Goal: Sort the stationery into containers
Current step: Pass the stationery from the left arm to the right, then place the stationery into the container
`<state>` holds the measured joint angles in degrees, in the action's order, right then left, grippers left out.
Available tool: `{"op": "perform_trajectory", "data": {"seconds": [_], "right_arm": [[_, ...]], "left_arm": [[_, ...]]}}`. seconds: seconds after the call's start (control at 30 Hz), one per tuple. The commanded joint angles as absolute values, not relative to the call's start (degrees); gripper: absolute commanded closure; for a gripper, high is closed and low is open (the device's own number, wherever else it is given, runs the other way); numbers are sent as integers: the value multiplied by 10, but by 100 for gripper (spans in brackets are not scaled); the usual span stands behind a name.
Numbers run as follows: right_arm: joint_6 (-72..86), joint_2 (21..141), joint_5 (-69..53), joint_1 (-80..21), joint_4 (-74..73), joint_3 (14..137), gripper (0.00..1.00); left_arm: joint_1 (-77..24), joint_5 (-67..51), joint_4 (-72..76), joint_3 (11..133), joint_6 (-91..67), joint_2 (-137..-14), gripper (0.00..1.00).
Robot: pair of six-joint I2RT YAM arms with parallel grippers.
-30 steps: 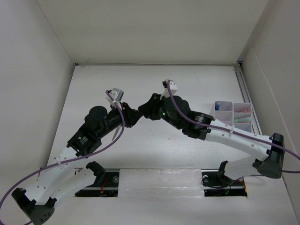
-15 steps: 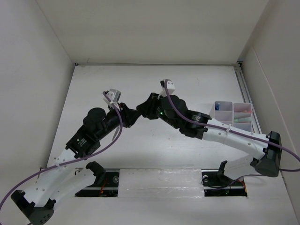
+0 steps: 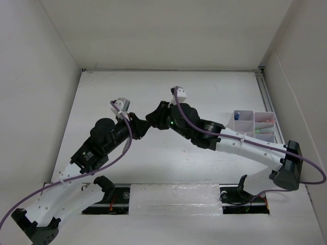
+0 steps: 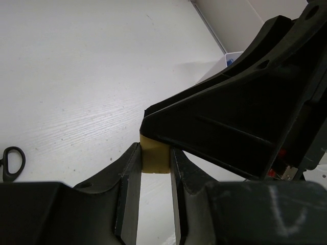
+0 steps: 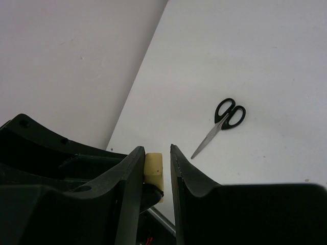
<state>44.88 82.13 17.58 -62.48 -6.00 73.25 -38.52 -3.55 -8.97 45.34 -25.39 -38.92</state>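
Pinches the eraser [image 4: 155, 157] firmly in the left gripper [image 4: 155, 151] at mid-table. Straddles the same eraser with the right gripper [image 5: 156, 149], jaws slightly parted, a sliver of gap at one finger. Puts the bins [image 3: 254, 120] at 3 o'clock from there, nearer the right arm.

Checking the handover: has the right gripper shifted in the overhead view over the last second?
Yes. The right gripper has slid left, farther from the organiser.
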Motion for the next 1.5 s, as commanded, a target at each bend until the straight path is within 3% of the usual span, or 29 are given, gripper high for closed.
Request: {"op": "perform_trajectory", "data": {"seconds": [0.0,0.17,0.47,0.6,0.67,0.73,0.87,1.13,1.23,1.47], "right_arm": [[448,834,120,-650,-76,747,68],[448,834,120,-656,-76,747,69],[454,850,109,-661,-76,747,100],[454,850,104,-661,-71,747,100],[454,845,104,-661,-66,740,100],[460,834,115,-661,-54,735,100],[460,834,127,-661,-54,729,100],[465,834,226,-655,-47,717,100],[465,826,264,-609,-62,693,100],[465,697,349,-494,-128,598,100]], "left_arm": [[-384,-33,6,461,-258,-378,100],[-384,-28,6,461,-258,-373,100],[-384,-11,6,455,-263,-361,100],[-384,-11,6,455,-263,-355,100],[-384,-11,0,455,-263,-355,87],[-384,-18,0,455,-263,-355,60],[-384,-40,5,450,-263,-355,43],[-384,-89,5,450,-258,-355,23],[-384,-89,-28,473,-258,-366,2],[-384,42,-193,527,-274,-410,0]]}}
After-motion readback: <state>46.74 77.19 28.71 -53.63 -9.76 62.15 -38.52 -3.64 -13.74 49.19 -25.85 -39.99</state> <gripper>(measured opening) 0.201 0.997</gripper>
